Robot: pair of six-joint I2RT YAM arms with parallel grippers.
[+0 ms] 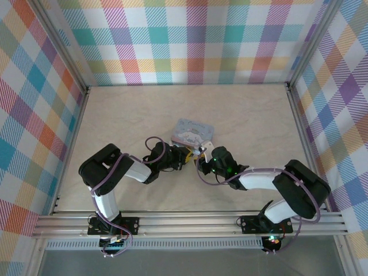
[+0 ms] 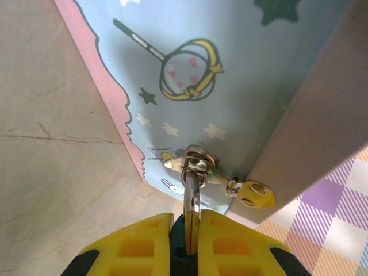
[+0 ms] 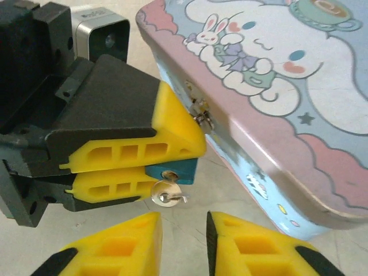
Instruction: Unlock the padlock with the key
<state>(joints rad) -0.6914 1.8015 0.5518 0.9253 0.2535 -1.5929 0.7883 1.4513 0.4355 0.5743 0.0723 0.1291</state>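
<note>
The small blue padlock [image 3: 183,169] is clamped between the yellow fingers [image 3: 144,150] of my left gripper [image 2: 193,223], which is shut on it. Its silver shackle [image 2: 192,198] runs up through the hasp [image 2: 199,160] on the front of the light-blue cartoon tin [image 3: 276,86]. The silver key [image 3: 165,194] sticks out of the padlock's keyhole, with nothing gripping it. Just below the key, my right gripper [image 3: 184,238] is open, and the gap between its yellow fingers is empty. In the top view, the two grippers [image 1: 183,156] [image 1: 201,154] meet at the tin's near edge.
The tin [image 1: 192,133] lies flat in the middle of the beige table [image 1: 126,115]. A small metal plate is fixed to the lid by the hasp. Checked walls enclose the table on three sides.
</note>
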